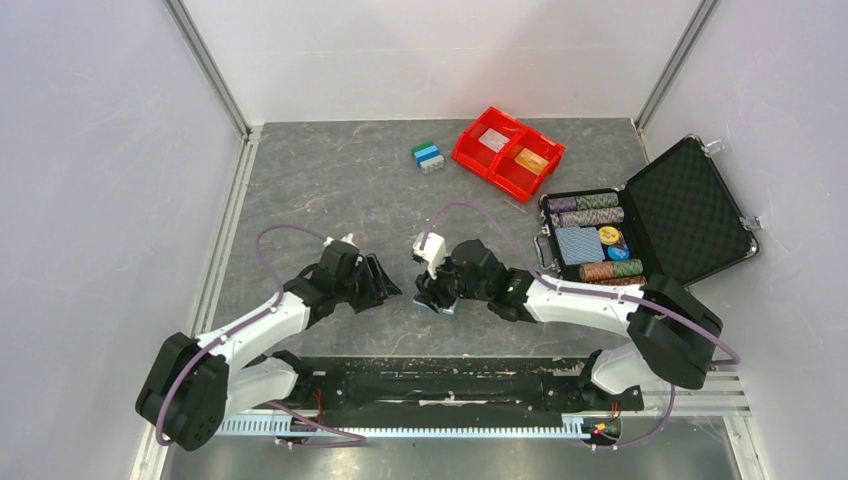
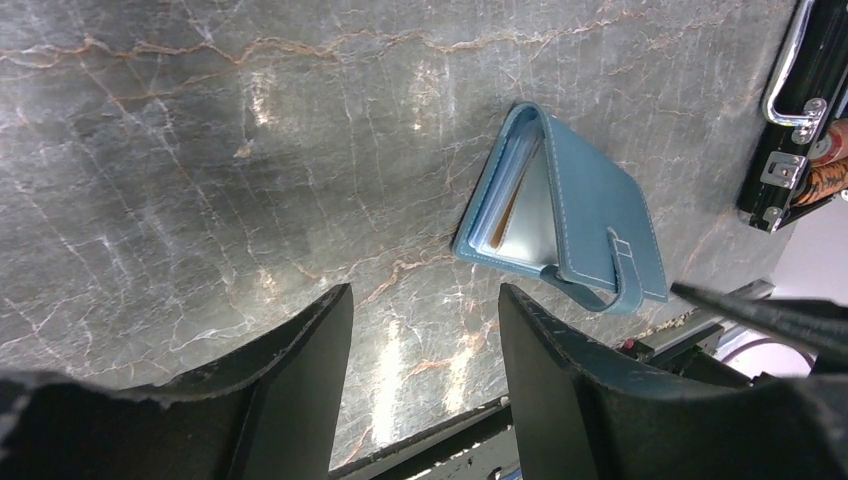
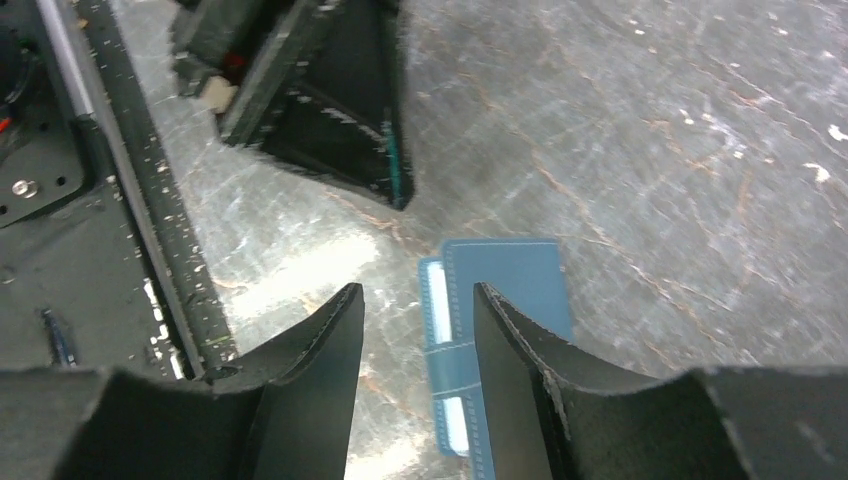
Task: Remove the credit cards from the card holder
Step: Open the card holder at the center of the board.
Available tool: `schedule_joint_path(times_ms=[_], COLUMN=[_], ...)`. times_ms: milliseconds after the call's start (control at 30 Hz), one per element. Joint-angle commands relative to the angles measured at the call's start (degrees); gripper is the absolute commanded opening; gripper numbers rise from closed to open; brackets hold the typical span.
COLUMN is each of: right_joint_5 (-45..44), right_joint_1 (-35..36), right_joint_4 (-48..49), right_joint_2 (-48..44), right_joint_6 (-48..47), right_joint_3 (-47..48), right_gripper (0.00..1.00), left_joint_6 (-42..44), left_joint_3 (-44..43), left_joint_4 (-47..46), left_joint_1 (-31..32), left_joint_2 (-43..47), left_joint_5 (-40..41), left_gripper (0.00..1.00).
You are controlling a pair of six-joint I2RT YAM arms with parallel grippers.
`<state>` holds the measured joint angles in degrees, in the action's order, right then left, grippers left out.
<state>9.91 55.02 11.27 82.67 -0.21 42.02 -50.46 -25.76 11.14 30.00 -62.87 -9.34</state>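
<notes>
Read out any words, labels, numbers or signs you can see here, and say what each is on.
No text is legible in any view.
Card holder: plain blue, no print showing.
Orange card in the red bin: dark mark, too small to read.
Poker chips: markings too small to read.

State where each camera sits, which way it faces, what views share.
Top external: above and behind, looking down on the grey table and both arms.
Left wrist: faces down past the open left tool at the light-blue plastic bifold card holder.
Right wrist: faces down through the open right tool.
Both wrist views share the holder.
</notes>
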Motion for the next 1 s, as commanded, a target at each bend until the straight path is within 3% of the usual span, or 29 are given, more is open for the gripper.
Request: schedule_joint_path(times_ms=[0, 133, 200, 333, 567, 767, 967], right_joint_5=[-2.25, -5.55, -11.31, -20.03, -27.09, -25.7, -24.6], right_joint_1=[3.95, 6.97, 8.31, 9.13, 8.81, 8.21, 8.17], right_joint_4=[0.73, 0.88, -0.55, -1.0, -7.56, -10.26, -10.25], right_joint_2=[0.41, 3.13, 4.05, -0.04, -2.59, 0.44, 6.0], right_joint_6=[-1.81, -0.96, -0.96, -2.89, -11.32, -14.26, -15.09], right_joint_3=[2.13, 1.81, 2.57, 2.57, 6.46, 8.17, 10.0], right_gripper=[0.47, 0.46, 0.47, 0.63, 0.73, 0.84, 0.83], left_joint_6=[2.95, 4.2, 4.76, 5.11, 3.96, 3.68, 3.7], left_joint_3=[-1.34, -1.84, -1.78, -1.8, 0.1, 0.64, 1.1], left_joint_4=[2.53, 4.59, 4.64, 4.83, 2.31, 1.48, 1.26], left_joint_1=[-1.55, -5.56, -6.51, -6.67, -6.68, -6.7, -6.63], left_joint_2=[1.39, 2.24, 2.45, 2.69, 3.63, 3.52, 3.27], left_joint_5=[0.49, -0.72, -1.82, -3.17, -5.09, -5.95, -6.15], left_gripper=[0.63, 0.63, 0.63, 0.63, 0.63, 0.63, 0.63])
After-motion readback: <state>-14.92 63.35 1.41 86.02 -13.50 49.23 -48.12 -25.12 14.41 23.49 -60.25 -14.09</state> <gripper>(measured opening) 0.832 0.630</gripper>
